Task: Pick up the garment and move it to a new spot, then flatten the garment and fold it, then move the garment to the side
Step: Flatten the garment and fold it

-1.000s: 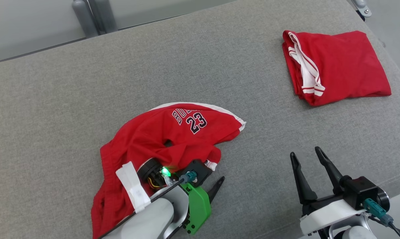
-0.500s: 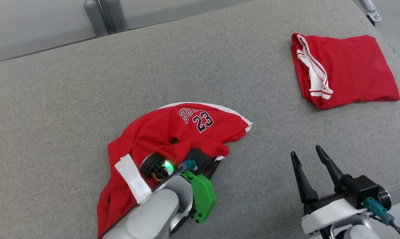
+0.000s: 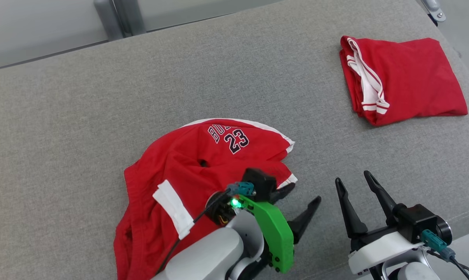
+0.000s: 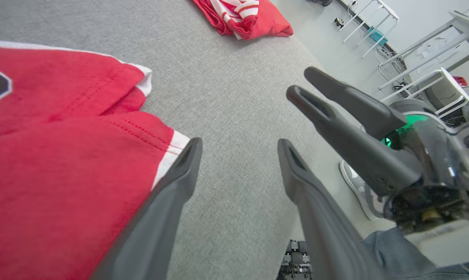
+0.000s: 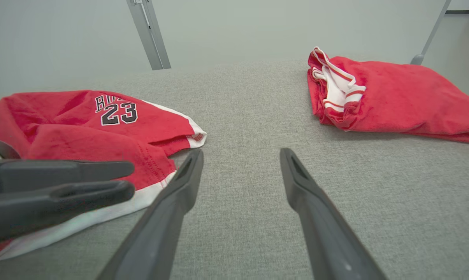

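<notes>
left gripper (image 3: 305, 193): jaws are spread, nothing is held between them; one finger is seen at the garment's white-trimmed hem
right gripper (image 3: 352, 177): jaws are spread and empty; it is held above bare cloth, just beside the left gripper
garment (image 3: 195, 163): red shorts marked 23; found crumpled on the near middle of the grey surface (image 3: 102, 97)
folded red garment (image 3: 409, 81): laid at the far right; well apart from the shorts
</notes>
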{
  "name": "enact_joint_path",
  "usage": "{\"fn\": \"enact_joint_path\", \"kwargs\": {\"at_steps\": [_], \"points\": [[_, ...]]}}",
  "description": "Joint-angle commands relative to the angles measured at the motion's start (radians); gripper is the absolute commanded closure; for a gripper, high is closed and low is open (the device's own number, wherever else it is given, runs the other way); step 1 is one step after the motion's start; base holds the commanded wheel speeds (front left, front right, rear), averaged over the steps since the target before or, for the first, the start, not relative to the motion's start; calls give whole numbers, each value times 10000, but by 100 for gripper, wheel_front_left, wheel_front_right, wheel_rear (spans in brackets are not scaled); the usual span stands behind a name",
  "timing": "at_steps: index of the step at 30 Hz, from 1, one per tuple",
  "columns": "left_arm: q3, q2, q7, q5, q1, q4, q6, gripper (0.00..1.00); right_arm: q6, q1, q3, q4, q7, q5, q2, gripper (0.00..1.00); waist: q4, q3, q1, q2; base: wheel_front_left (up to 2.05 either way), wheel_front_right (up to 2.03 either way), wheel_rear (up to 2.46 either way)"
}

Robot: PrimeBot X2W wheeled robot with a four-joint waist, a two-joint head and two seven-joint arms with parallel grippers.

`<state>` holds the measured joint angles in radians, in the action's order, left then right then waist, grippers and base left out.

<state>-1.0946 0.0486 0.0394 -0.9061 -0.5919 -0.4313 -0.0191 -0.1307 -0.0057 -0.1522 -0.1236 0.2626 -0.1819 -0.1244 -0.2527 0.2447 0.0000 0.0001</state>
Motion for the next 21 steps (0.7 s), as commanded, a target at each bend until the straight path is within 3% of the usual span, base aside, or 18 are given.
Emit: {"fn": "enact_joint_path", "kwargs": {"at_steps": [1,6,9,12,17,21], "points": [[-107,39,-253,-311,111,155,44,0,-1,-78,16,-15,29,-44,-6,0,-5,43,0,-1,0,0,0],[-5,50,-1563,-1279,-195,692,55,0,1,-31,194,-5,29,-11,-74,0,186,26,0,-1,0,0,0],[381,106,-2580,-835,-455,681,-137,0,-1,-8,286,143,29,90,-141,0,424,-100,0,-1,0,0,0],[1008,632,-2983,-156,-334,770,-550,0,-1,122,405,270,28,164,-261,0,699,-327,0,-1,0,0,0],[3334,1491,-3038,1603,1315,2024,-1388,0,-1,353,697,485,29,297,-478,0,1309,-866,0,-1,0,0,0],[5414,1837,-3041,2996,3402,2935,-1598,0,-1,627,820,664,29,415,-559,0,1822,-1314,0,-1,0,0,0]]}}
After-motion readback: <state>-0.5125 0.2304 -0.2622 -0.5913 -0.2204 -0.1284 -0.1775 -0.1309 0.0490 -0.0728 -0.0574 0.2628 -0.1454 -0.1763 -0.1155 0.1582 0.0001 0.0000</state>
